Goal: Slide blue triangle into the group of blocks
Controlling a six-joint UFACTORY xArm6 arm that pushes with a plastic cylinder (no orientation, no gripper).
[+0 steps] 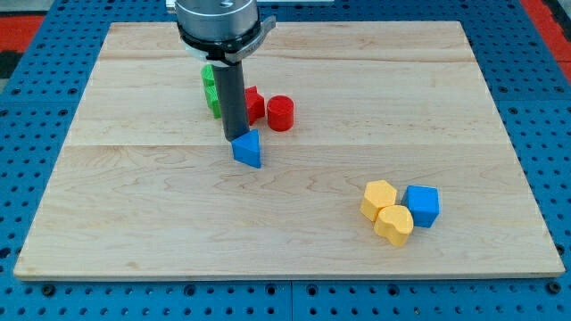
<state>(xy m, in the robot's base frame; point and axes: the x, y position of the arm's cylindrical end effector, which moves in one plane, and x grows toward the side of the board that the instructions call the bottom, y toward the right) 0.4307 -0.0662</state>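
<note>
Blue triangle [248, 148] sat touching my tip [234, 138], at its upper-left; no pincer showed. Best push: steady, through its centre, toward yellow blocks [386, 212].

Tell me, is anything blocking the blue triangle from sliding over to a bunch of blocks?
Nothing visible does. My tip sits right at the blue triangle, on its upper left. Bare board lies between it and the yellow and blue group at the lower right.
</note>
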